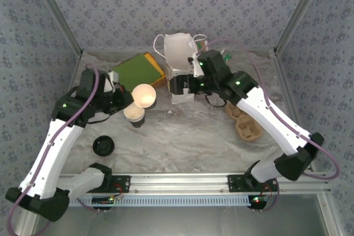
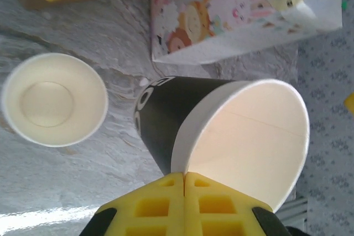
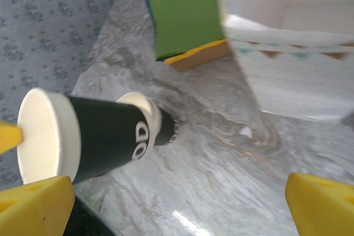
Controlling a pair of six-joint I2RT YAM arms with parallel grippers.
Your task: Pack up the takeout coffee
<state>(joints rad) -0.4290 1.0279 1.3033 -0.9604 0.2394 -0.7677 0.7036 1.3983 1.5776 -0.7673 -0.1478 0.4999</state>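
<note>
L gripper point(image 2: 184, 176): closed tight, clamped on rim wall of takeout coffee cup point(image 2: 232, 136). Cup off the surface, tipped, mouth toward L wrist cam, cream inside showing, dark body w/ white lettering. Position: left of white bag point(image 1: 178, 53), a little nearer the bases, apart from it.

R gripper point(image 3: 180, 189): spread wide, empty. Close at bag's near-left corner; touching bag or not, can't tell. Clear gap to held cup in top view.

2nd cup point(image 1: 134, 113): upright on table, mouth open, cream inside. Farther from bag than held cup, just under it in top view; no contact betw. the two.

Loose black lid point(image 1: 103, 145): flat on table, well left of bag, toward near edge, apart from both cups.

Green-topped flat box w/ yellow edge point(image 1: 137, 70): just left of bag, at back.

Cardboard cup carrier point(image 1: 247, 124): right of bag, nearer the bases, partly under R forearm.

Surface: table point(image 1: 188, 136) under grey-white marbled sheet, glare patches in wrist views.

Room: blue-grey flower-print walls point(image 1: 166, 4) on three sides, alu posts at back corners, alu rail point(image 1: 182, 182) along near edge w/ both bases.

Open room: broad bare strip betw. bag and rail, centre. Tight behind bag, back wall near. Left of bag crowded: box, two cups, L arm. Right of bag taken by carrier and R arm.
</note>
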